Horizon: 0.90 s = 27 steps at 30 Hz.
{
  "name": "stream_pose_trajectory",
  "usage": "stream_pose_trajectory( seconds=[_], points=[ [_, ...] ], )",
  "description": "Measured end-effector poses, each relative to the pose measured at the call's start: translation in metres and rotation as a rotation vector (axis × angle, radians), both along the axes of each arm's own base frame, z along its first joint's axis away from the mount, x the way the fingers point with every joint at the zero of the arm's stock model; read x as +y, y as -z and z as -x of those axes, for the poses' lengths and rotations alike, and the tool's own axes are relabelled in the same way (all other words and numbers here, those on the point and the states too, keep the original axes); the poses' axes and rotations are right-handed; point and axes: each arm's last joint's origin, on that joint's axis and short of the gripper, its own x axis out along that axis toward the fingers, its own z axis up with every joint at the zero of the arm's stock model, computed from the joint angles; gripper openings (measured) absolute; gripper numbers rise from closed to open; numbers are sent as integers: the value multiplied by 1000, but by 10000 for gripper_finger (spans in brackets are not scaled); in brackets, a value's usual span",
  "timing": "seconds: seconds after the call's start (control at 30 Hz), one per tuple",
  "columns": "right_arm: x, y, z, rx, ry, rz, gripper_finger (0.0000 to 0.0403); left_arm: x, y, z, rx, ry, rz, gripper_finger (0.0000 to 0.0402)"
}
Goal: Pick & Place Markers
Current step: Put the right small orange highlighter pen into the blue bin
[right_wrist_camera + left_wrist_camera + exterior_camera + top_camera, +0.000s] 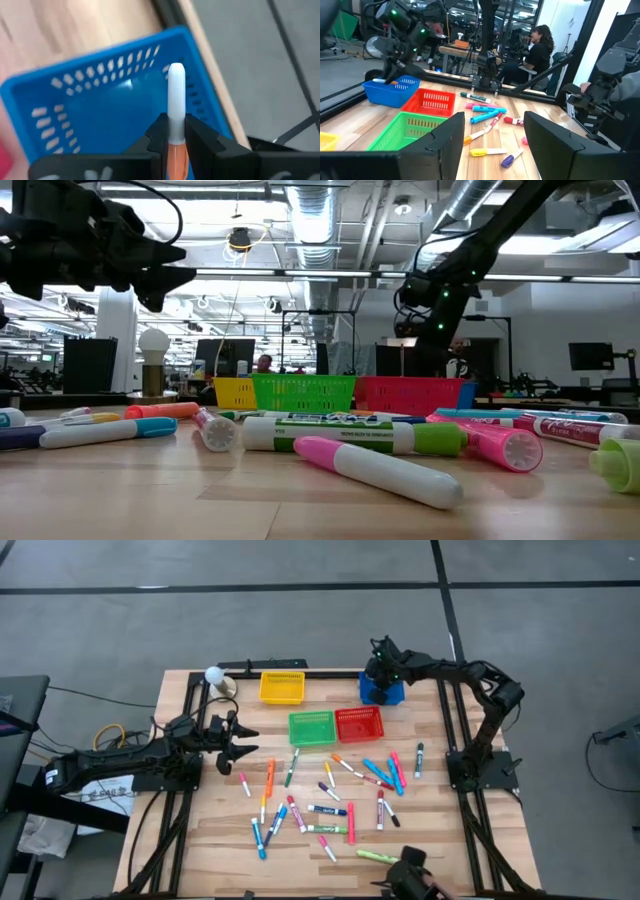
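Right gripper [172,131] clenched on a white-barrelled marker [176,100], apparently orange-tipped, above the blue basket [85,120]

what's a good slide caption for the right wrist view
Right gripper shut on a white-barrelled marker with an orange section, held above the blue mesh basket.

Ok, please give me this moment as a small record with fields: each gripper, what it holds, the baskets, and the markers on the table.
right gripper: shut on one marker, white barrel, above the blue basket
left gripper: open, holds nothing, over the table's left side
other baskets: yellow basket, green basket, red basket
loose markers: many, scattered on the table
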Motion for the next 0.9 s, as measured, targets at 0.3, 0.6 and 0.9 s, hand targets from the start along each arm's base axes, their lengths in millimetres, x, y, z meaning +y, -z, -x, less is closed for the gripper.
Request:
stream_pose_trajectory(
  seconds=[0.3,0.6,0.9],
  points=[
    [-1,2,9,57,1,-48,46,1,1,-1,11,-12,4,204],
    [0,3,10,49,-32,-62,53,2,1,-1,10,-53,5,204],
    [0,3,9,34,-41,-75,75,2,1,-1,10,-53,5,204]
  ],
)
